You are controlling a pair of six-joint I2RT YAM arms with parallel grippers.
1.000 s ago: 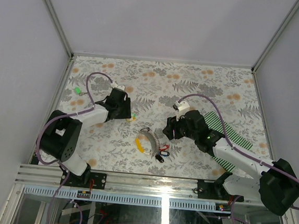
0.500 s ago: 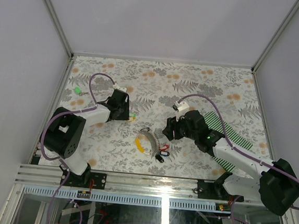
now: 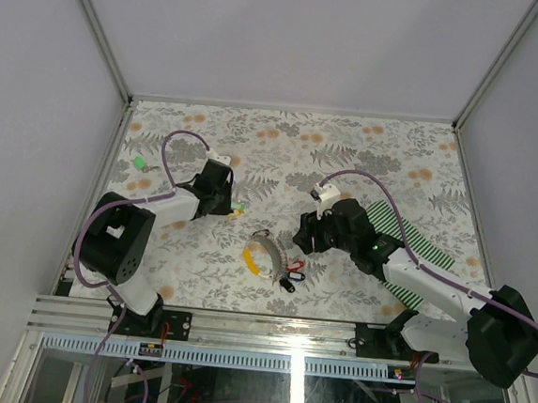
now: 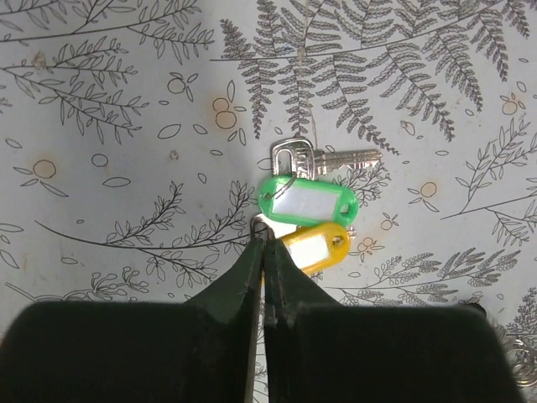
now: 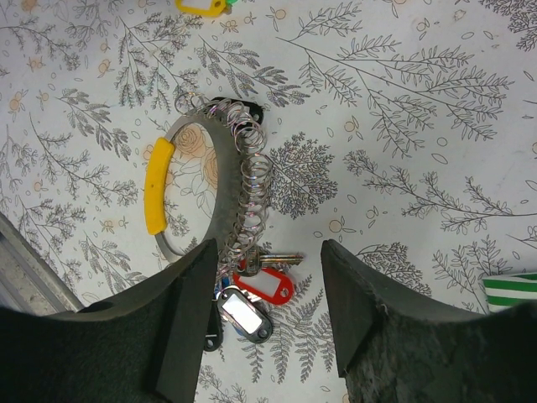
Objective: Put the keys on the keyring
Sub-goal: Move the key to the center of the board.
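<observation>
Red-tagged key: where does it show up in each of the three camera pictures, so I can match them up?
Top external: the red-tagged key lies at the front centre of the table.
Left wrist: not in it.
Right wrist: bottom centre of the picture.
Shared landmark: the keyring with its yellow grip, up and left of the key in both of those views.

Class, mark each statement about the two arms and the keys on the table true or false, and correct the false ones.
1. The right gripper is open. True.
2. The left gripper has its fingers spread wide. False: they are closed together.
3. A red-tagged key lies by the keyring. True.
4. The green-tagged key is threaded on the keyring. False: it lies apart from it on the floral table, beside a yellow-tagged key.
5. The keyring carries a yellow sleeve. True.
</observation>
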